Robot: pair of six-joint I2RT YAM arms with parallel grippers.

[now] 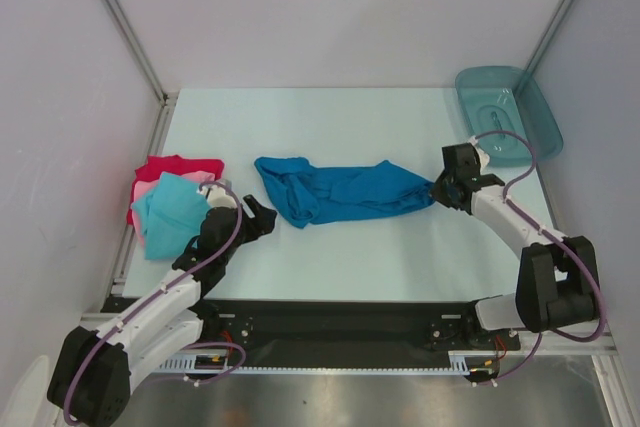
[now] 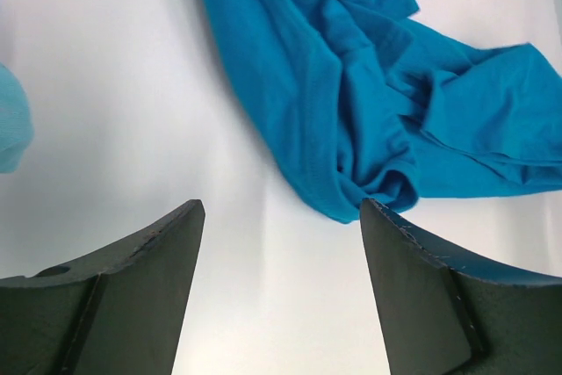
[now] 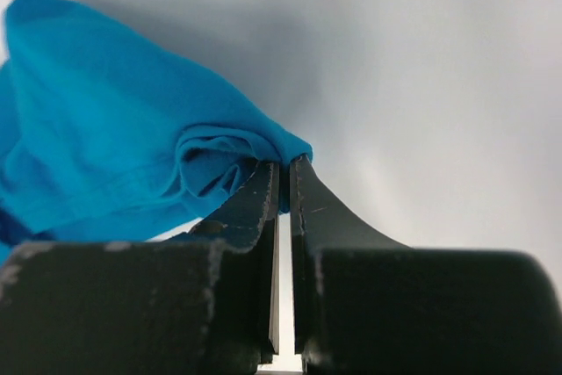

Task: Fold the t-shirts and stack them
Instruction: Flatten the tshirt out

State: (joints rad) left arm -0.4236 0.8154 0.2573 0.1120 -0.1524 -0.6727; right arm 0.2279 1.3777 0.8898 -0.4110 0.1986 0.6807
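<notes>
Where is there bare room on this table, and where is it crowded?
Bare: the far strip of table between the blue shirt and the back wall, and the near strip in front of that shirt. Crowded: the left edge with the shirt pile, the far-right corner with the tray.

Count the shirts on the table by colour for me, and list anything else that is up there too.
Blue t-shirt: 1
Turquoise t-shirt: 1
Pink t-shirt: 1
Red t-shirt: 1
Teal plastic tray: 1
Total: 5 things, 4 t-shirts and 1 tray
</notes>
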